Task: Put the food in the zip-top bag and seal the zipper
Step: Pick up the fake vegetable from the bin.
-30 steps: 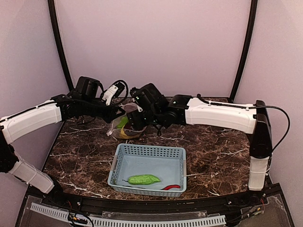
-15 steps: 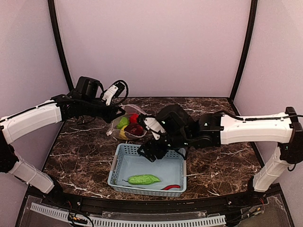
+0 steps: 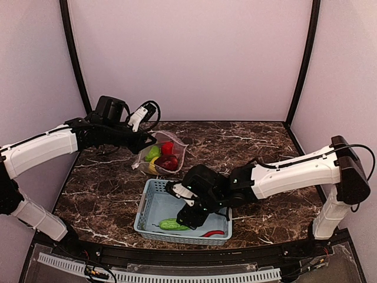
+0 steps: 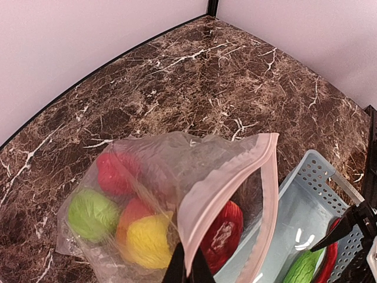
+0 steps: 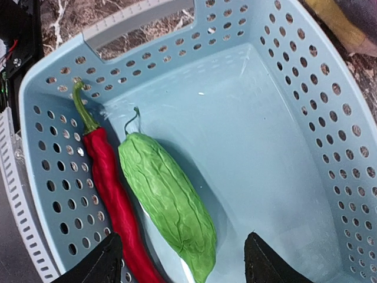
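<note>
Cucumber (image 5: 168, 200) and chilli (image 5: 115, 200) in the basket (image 5: 294, 76), other food in the bag (image 4: 177, 159)

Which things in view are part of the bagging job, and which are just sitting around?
Job: zip-top bag, zipper, round food items already inside, cucumber, chilli.
Just there: basket holding the cucumber and chilli, marble table.

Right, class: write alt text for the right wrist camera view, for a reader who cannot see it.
A bumpy green cucumber lies beside a thin red chilli on the floor of a light blue perforated basket. The right gripper hangs open above them, its dark fingers either side of the cucumber's end, holding nothing.
</note>
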You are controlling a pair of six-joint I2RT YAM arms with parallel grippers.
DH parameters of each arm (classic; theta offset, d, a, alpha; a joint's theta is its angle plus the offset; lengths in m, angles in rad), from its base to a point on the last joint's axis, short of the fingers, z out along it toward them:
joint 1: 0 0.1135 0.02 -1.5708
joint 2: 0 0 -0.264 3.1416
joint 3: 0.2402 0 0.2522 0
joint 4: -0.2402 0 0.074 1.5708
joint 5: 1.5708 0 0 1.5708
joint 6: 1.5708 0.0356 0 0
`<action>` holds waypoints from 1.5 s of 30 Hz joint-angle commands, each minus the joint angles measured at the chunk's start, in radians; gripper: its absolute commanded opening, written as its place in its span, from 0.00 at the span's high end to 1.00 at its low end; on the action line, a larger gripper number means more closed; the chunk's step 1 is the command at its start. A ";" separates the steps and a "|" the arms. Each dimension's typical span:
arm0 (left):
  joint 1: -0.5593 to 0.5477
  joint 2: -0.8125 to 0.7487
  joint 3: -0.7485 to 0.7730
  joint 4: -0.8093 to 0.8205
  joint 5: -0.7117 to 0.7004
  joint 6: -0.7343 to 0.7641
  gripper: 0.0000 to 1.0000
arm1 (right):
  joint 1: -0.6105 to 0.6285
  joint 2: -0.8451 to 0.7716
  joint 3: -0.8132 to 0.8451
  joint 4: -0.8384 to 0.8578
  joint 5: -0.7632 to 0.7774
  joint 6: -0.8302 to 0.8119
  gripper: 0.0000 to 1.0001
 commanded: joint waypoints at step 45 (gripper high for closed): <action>-0.001 -0.015 -0.010 -0.016 -0.009 0.013 0.99 | -0.006 0.040 -0.017 -0.011 0.035 0.039 0.68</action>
